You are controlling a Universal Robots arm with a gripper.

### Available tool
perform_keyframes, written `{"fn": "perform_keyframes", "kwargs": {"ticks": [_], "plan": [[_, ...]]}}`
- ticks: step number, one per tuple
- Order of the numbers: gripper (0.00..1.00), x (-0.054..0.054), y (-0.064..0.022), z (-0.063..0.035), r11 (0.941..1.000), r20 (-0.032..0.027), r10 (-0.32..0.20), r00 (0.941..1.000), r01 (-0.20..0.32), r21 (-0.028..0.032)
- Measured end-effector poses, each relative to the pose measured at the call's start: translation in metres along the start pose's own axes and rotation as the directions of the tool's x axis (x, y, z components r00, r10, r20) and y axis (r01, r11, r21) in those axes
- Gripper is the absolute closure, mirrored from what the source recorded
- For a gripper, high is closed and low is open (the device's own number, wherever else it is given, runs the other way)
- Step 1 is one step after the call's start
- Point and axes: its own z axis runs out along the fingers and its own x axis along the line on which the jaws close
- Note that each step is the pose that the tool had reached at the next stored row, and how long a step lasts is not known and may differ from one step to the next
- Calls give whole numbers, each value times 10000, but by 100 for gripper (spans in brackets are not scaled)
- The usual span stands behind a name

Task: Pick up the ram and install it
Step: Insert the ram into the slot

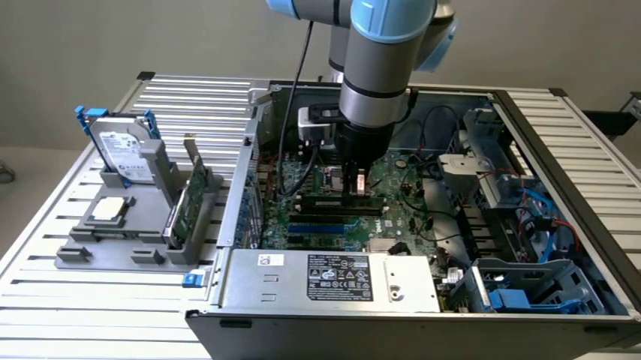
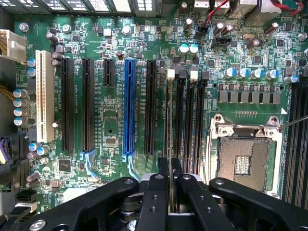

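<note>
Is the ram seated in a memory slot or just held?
Held: the gripper is shut on the ram, which lies edge-on along the memory slots. Whether it is seated, cannot tell.

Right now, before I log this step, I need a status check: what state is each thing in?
Memory stick: on edge, lined up along a memory slot; seated or not, cannot tell.
Gripper: shut on the memory stick.
Computer case: open, board exposed.
Processor socket: empty.
Hard drive: upright in a grey stand.
</note>
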Motion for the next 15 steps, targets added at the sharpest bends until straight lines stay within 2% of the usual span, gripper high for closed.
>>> {"fn": "perform_keyframes", "kwargs": {"ticks": [15], "plan": [[86,0,5,19,9997,9,233,9997,-233,14]]}}
